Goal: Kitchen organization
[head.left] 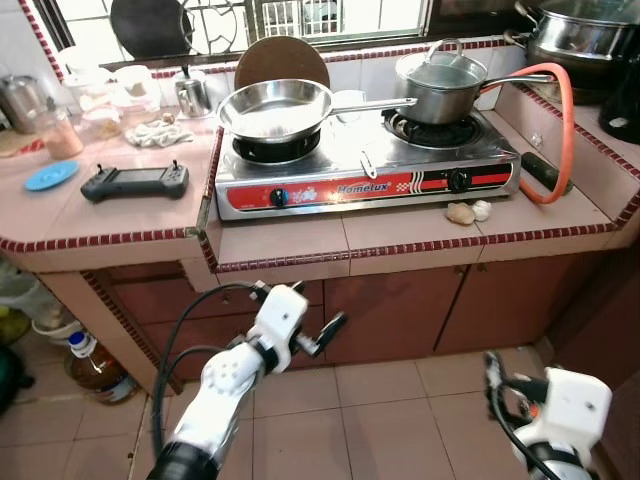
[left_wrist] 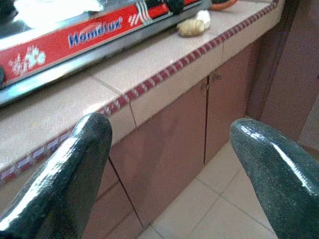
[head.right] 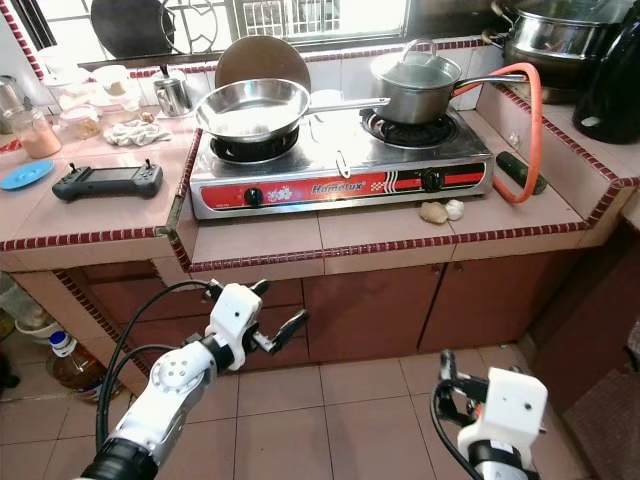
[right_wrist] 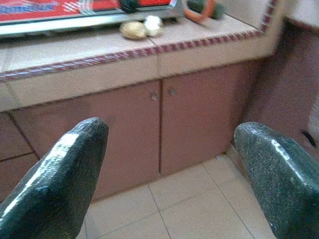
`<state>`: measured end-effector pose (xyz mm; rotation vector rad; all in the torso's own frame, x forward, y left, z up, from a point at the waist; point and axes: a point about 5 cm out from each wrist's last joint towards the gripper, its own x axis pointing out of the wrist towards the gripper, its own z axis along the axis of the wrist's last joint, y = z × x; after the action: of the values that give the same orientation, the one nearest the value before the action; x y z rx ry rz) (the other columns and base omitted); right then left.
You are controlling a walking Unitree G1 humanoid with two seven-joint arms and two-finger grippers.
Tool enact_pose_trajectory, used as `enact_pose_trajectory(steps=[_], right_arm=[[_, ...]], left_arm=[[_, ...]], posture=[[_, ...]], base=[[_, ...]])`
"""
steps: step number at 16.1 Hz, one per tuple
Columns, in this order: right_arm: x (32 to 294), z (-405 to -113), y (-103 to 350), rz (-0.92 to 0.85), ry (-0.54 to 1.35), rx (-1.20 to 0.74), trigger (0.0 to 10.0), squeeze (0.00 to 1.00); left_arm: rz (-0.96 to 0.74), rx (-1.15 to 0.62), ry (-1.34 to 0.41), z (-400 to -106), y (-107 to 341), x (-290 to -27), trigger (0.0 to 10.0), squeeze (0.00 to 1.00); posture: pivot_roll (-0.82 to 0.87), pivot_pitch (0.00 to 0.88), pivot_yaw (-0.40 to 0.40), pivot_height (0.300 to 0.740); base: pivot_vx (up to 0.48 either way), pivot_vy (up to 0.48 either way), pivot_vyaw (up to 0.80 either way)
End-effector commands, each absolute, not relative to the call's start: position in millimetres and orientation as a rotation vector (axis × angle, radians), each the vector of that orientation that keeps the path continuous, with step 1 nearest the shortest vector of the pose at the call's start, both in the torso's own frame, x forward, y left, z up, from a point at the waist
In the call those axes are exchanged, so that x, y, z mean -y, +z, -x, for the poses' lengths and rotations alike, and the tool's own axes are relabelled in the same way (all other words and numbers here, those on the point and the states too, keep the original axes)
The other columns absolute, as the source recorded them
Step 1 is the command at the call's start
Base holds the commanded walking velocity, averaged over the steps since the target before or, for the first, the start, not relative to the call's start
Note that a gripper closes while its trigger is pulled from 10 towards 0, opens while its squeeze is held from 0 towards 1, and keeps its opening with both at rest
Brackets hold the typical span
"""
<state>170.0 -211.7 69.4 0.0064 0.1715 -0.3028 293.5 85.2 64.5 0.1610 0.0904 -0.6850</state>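
While both arms hang before the cabinet doors (head.left: 400, 310), nothing is held: the left gripper (head.left: 322, 336) has its jaws parted and empty, aimed toward the bench edge, and the right gripper (right_wrist: 169, 164) likewise has its jaws wide apart with nothing between them. Bench (head.left: 300, 240), tiled, red-trimmed, lying at 12 o'clock from both sets of jaws and at about their height. Item one: two-burner gas stove (head.left: 365, 175), front panel reading "Homelux" in white-edged blue on red, two black knobs. Item two: steel frying pan (head.left: 275, 108) on the left burner, long handle running toward 3 o'clock. Item three: lidded saucepan (head.left: 440, 85) on the right burner, handle also toward 3 o'clock. Item four: two small pale lumps, perhaps garlic or ginger (head.left: 468, 211), on the bench just in front of the stove's right corner. Item five: black handheld controller (head.left: 135, 182), long axis 9 to 3 o'clock, at 11 o'clock from the left gripper; blue lid (head.left: 51, 176) near it. Orange gas hose (head.left: 560, 130) loops at the right. Judged nearest reach: left arm for the controller, right arm for the pale lumps.
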Motion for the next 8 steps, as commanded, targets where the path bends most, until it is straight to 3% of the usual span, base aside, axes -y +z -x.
enact_pose_trajectory(steps=[1,6,8], right_arm=[[208.7,-168.5,75.1,-0.006,-0.310,-0.146,10.0,0.00],[191.2,-182.4,75.3,-0.008,-0.172,-0.160,10.0,0.00],[194.5,-186.5,82.9,0.000,-0.154,-0.138,10.0,0.00]], left_arm=[[-0.184,-0.094,-0.666,-296.6,62.7,-88.9,10.0,0.00],[-0.181,-0.141,-0.546,-283.3,46.2,-114.0,10.0,0.00],[-0.155,-0.137,-0.591,-271.8,44.7,-116.9,10.0,0.00]], posture=[[-0.10,0.000,0.092,0.740],[-0.04,0.000,0.018,0.740],[-0.02,0.000,0.011,0.740]], base=[[0.000,0.000,0.00],[0.000,0.000,0.00],[0.000,0.000,0.00]])
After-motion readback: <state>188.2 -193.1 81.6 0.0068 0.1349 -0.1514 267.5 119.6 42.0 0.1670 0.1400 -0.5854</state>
